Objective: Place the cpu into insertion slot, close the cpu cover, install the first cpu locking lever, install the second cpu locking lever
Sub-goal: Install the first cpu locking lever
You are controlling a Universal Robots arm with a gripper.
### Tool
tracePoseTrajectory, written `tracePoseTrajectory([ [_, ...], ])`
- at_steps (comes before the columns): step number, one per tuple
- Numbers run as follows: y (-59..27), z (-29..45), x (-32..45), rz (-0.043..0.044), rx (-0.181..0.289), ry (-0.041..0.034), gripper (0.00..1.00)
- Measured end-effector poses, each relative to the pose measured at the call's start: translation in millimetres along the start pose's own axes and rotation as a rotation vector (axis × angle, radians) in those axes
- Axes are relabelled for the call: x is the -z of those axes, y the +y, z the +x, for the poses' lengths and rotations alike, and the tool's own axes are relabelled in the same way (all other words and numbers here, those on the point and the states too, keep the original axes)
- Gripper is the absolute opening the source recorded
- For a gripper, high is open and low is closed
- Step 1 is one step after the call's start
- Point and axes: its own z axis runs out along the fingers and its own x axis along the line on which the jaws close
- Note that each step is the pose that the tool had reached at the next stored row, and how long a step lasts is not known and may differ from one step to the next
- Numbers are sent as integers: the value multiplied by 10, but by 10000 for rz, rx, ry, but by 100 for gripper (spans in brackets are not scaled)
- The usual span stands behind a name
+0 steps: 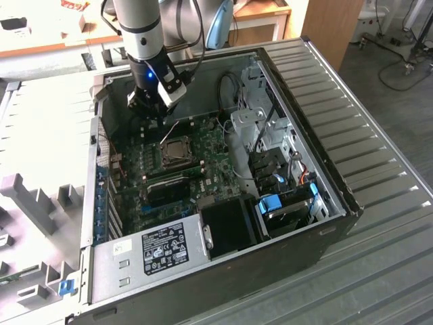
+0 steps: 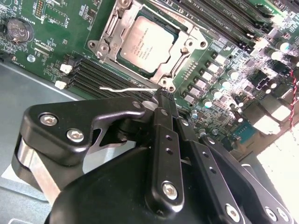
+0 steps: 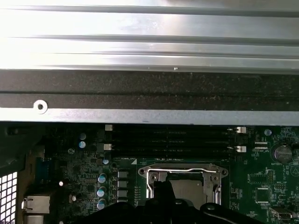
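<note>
The green motherboard (image 3: 261, 186) was in sight, and there was the cpu (image 3: 189, 189) — seated, its dull metal top framed by the cpu cover (image 3: 182, 169) lying flat around it. The gripper (image 3: 159, 189), a black shape, stood in front of the cover and hid part of it. Beyond ran the long black memory slots (image 3: 168, 140) with white latches (image 3: 240, 149) — then a grey case rail (image 3: 140, 114) and a ribbed metal surface (image 3: 140, 42). A coin battery (image 3: 281, 152) sat near the latches.

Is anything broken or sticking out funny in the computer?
Nothing looks broken. One thin silver lever sticks out sideways near the cpu cover, over the memory slots, instead of lying tucked beside it. The gripper is right at its end.
</note>
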Motion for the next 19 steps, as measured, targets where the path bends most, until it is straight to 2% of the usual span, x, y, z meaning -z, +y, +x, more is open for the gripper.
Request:
tracePoseTrajectory([
  [19,0,-7,-24,24,-101,-8,10],
])
